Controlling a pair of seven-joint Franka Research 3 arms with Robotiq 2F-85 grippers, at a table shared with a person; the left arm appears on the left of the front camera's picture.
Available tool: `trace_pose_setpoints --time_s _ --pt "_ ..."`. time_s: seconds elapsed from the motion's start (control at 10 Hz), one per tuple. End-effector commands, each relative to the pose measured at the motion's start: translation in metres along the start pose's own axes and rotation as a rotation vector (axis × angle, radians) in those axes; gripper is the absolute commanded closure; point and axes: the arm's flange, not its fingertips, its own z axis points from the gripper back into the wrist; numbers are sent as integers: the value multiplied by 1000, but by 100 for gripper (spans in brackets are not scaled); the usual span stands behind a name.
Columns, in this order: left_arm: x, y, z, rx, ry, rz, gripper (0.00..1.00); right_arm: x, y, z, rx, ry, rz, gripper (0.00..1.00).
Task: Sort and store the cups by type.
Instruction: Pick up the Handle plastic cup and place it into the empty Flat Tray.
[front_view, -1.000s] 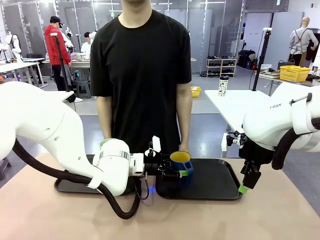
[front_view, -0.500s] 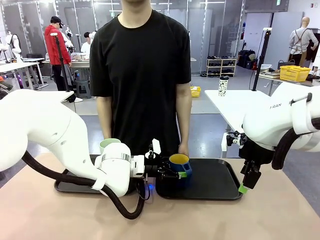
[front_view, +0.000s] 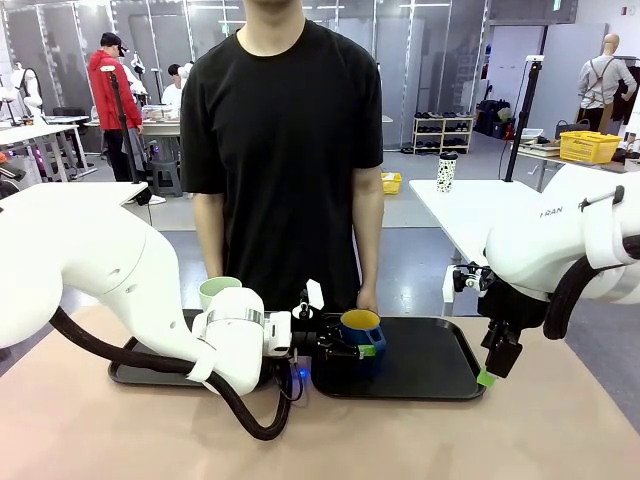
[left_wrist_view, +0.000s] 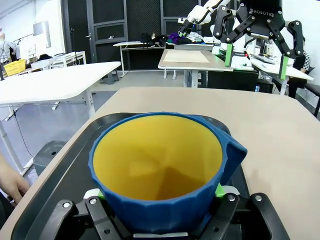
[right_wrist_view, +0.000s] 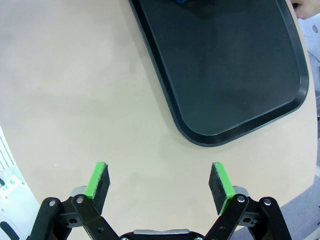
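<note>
The dark blue mug (front_view: 362, 325) with a yellow inside (left_wrist_view: 160, 165) stands upright at the left end of the right black tray (front_view: 430, 362). My left gripper (front_view: 348, 347) reaches in from the left and straddles the mug low down. In the left wrist view its green pads (left_wrist_view: 218, 190) lie at the mug's walls, and I cannot tell whether they press on them. The pale green tumbler (front_view: 218, 290) stands upright on the left black tray (front_view: 135, 372), behind my left arm. My right gripper (front_view: 487, 377) hangs open and empty at the right tray's right end (right_wrist_view: 159, 181).
A person in a black shirt stands at the far edge, one hand (front_view: 366, 297) just behind the mug. The right tray (right_wrist_view: 225, 75) is bare apart from the mug. Bare tan tabletop (front_view: 420, 440) spreads in front of both trays.
The left arm's bulk has swung down, uncovering more of the green tumbler. The mug and the left gripper stay almost in place on the tray. The right arm has not moved.
</note>
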Motion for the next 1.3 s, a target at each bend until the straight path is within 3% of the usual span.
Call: trace_pose_setpoints --time_s 0.0,1.2 --pt "-5 1 -4 11 40 13 3 -2 -1 -1 -6 0 12 0" --pt "13 -37 25 98 129 -21 0 -2 -1 -1 -6 0 12 0"
